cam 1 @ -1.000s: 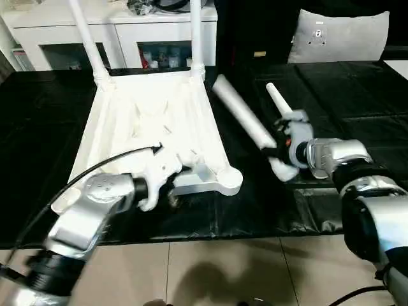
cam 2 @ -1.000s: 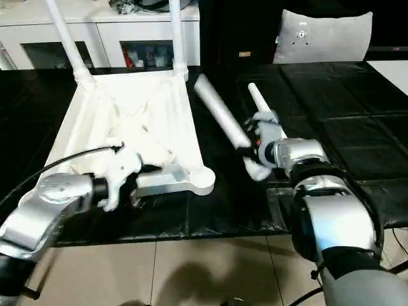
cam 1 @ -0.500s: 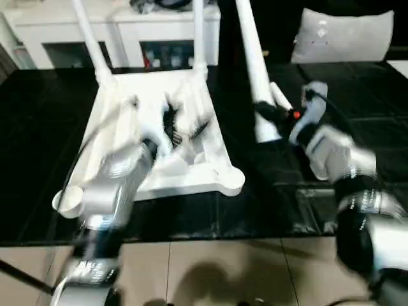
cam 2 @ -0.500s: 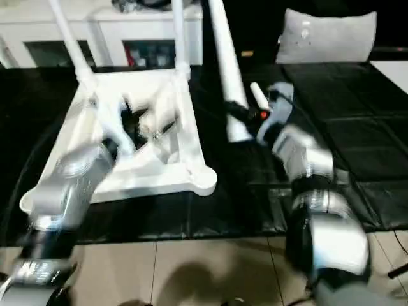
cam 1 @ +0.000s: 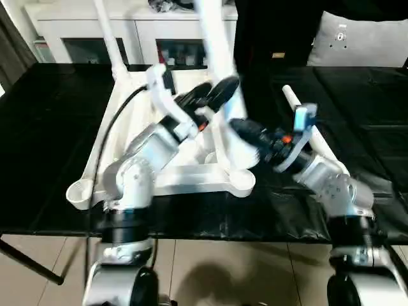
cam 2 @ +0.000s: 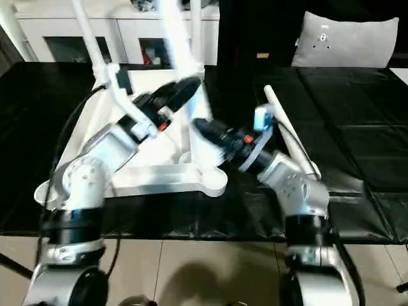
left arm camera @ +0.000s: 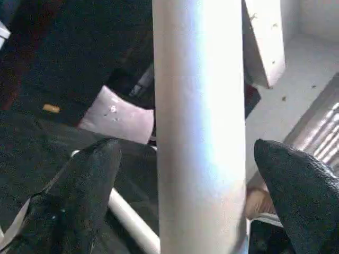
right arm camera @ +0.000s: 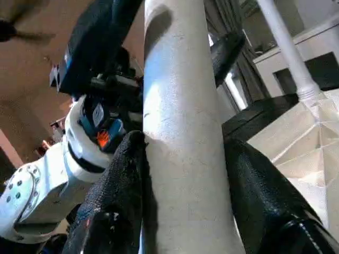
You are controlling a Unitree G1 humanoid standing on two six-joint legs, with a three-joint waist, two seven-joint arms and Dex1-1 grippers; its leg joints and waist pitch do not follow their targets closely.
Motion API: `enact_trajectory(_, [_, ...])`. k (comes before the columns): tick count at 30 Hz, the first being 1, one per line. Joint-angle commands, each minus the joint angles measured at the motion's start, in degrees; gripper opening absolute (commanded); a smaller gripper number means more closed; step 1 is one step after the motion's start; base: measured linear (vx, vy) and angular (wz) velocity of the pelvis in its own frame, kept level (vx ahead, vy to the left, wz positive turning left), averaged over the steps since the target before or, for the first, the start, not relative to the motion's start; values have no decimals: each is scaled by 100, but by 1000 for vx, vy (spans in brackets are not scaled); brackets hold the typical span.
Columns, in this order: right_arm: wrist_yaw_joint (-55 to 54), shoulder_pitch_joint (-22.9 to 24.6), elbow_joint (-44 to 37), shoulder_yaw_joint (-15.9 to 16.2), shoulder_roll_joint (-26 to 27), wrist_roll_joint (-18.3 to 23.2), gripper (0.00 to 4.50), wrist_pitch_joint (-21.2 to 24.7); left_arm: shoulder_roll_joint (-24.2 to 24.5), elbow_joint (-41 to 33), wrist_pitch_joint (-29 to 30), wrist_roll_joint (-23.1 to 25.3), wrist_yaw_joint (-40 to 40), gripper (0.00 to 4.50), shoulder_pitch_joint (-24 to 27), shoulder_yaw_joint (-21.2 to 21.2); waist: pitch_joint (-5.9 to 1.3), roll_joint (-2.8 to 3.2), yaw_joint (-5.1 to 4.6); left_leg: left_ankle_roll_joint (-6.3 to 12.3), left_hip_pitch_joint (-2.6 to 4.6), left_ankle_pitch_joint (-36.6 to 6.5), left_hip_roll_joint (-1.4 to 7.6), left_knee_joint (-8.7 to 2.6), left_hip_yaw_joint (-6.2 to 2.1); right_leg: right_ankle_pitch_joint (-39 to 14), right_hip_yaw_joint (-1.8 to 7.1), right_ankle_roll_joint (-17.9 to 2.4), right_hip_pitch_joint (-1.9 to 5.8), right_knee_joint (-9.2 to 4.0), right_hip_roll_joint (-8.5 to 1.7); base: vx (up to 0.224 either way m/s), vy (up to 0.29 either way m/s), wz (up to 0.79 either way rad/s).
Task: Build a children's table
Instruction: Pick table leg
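Observation:
The children's table top (cam 1: pixel 191 185) lies upside down on the black surface. One leg (cam 1: pixel 106 29) stands in its back left socket and another (cam 2: pixel 196 38) in the back right. My right gripper (cam 1: pixel 245 132) is shut on a third leg (right arm camera: pixel 183 106) and holds it steeply tilted over the top's front right part. My left gripper (cam 1: pixel 213 93) is open. Its fingers (left arm camera: pixel 90 180) stand on either side of that same leg (left arm camera: pixel 198 121), with gaps showing. A loose leg (cam 1: pixel 307 124) lies on the black surface to the right, behind my right arm.
A white cabinet with glass doors (cam 1: pixel 76 25) runs along the back. A grey cushion (cam 1: pixel 363 38) sits at the back right. The black surface ends at a front edge (cam 1: pixel 210 233), with tiled floor below. A black cable (cam 1: pixel 115 127) arcs over the top from my left arm.
My right gripper lifted the leg off the black surface and swung it upright and left over the table top. My left arm rose from the top's front edge, its fingers now around that leg.

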Motion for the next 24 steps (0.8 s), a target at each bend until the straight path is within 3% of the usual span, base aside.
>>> enact_trajectory(1, [-106, 67, -286, 80, 32, 6, 186, 7, -46, 15, -73, -45, 76, 422, -58, -20, -435, -105, 6, 362, -15, -593, 83, -385, -7, -1714, 270, -682, 394, -498, -285, 0, 0, 0])
enact_trajectory(4, [-585, 314, -638, 266, 171, -312, 186, -310, -116, -34, -383, 211, 158, 409, -3, -145, -440, -126, -3, 346, -30, -518, 80, -391, -15, -1672, 270, -624, 398, -481, -290, 0, 0, 0])
enact_trajectory(6, [-751, 396, -731, 333, 254, -460, 186, -477, -146, -34, -568, 376, 235, 371, 8, -204, -432, -123, -23, 307, -30, -535, 88, -402, -17, -1738, 272, -552, 389, -505, -298, 0, 0, 0])
enact_trajectory(9, [-1154, 553, -919, 400, 523, -709, 186, -924, -241, 19, -1028, 779, 499, 371, 38, -394, -425, -132, -50, 284, -37, -575, 86, -415, -20, -1861, 271, -410, 387, -524, -297, 0, 0, 0])
enact_trajectory(14, [-1691, 673, -786, 766, 639, -1547, 186, -1964, -402, 121, -1547, 1299, 908, 328, 86, -633, -414, -137, -59, 230, -43, -603, 85, -419, -16, -1920, 276, -330, 370, -530, -301, 0, 0, 0])
enact_trajectory(17, [-2114, 692, -579, 939, 688, -2062, 186, -2614, -471, 206, -1763, 1621, 1228, 302, 108, -754, -429, -144, -72, 231, -42, -526, 89, -417, -19, -1710, 283, -375, 375, -493, -297, 0, 0, 0])
enact_trajectory(20, [-2330, 687, -424, 997, 754, -2328, 186, -3061, -521, 289, -1895, 1771, 1377, 280, 90, -824, -425, -172, -69, 283, -49, -522, 88, -414, -11, -1620, 293, -433, 376, -483, -307, 0, 0, 0])
enact_trajectory(22, [-2508, 657, -310, 1021, 832, -2464, 186, -3356, -566, 324, -1967, 1792, 1431, 245, 71, -848, -418, -156, -74, 310, -36, -570, 94, -420, -10, -1630, 298, -494, 371, -484, -311, 0, 0, 0])
enact_trajectory(24, [-2551, 648, -262, 1083, 844, -2548, 186, -3514, -593, 348, -1997, 1799, 1449, 240, 69, -873, -418, -154, -81, 324, -40, -571, 93, -418, -12, -1502, 300, -553, 381, -471, -303, 0, 0, 0])
